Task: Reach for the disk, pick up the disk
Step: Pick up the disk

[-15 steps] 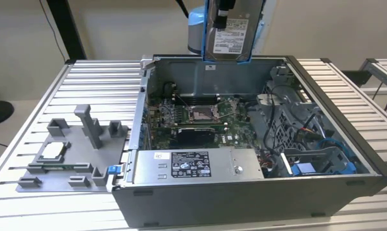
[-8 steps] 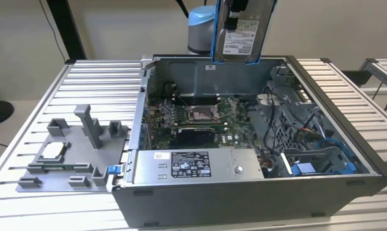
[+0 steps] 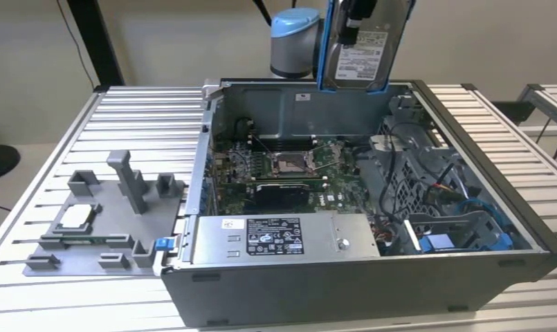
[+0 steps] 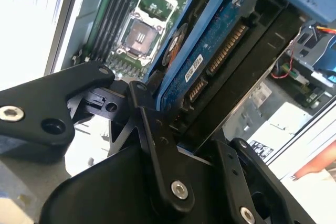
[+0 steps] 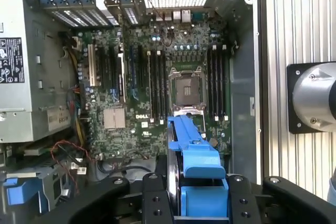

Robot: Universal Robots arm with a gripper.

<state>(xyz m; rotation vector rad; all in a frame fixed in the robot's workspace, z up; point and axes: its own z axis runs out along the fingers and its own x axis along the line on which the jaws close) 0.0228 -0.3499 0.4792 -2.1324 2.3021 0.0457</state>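
A: Slatted aluminium bench (image 3: 140, 117), pale wall behind. Item one?

B: Open computer case (image 3: 481, 277), lying on its side, motherboard (image 3: 288, 166) exposed. Grey fixture plate (image 3: 93, 228) on the bench at the exterior view's left.

A: Location of the disk?

B: The disk (image 3: 363, 52) is up in the air above the case's rear wall, well clear of the interior. Long axis near vertical, label face toward the exterior camera, blue rails along both edges.

A: And the gripper?

B: The gripper (image 4: 181, 124) is clamped on the disk; in the second wrist view its black fingers (image 4: 157, 145) press the disk's broad faces.

A: Markings?

B: White barcode label on the disk, black-and-white sticker on the power supply (image 3: 278, 236); text too small to read.
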